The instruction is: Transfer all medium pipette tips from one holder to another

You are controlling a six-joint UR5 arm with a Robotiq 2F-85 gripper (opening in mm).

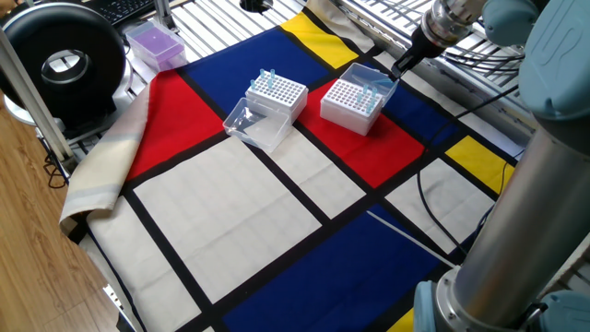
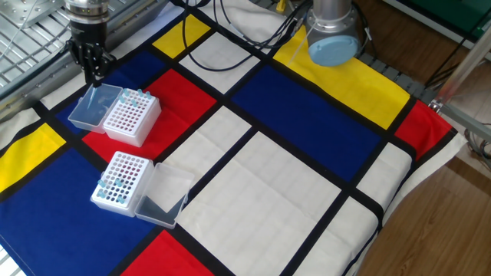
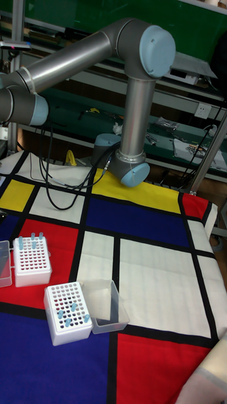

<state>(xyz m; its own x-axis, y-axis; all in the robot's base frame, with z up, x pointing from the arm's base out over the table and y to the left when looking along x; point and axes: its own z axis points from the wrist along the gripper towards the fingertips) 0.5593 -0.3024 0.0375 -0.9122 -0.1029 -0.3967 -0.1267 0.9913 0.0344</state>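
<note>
While the gripper (image 2: 93, 70) hangs over the far box's open lid (image 2: 90, 107), both tip boxes sit on the colour-block cloth (image 2: 307, 130).

Fingers look pressed close together, pointing down just above the clear lid, and I can't make out anything pinched between them. The blue tips (image 2: 132, 96) are split: a small cluster stands in the corner of the box (image 2: 132, 117) right beside the gripper, and a few more tips (image 3: 68, 308) are scattered across the other box (image 3: 67, 312), which sits nearby with its own clear lid (image 3: 106, 305) flipped open beside it. In the tall view the gripper itself is out of shot, only the arm (image 3: 135, 113) shows.
</note>
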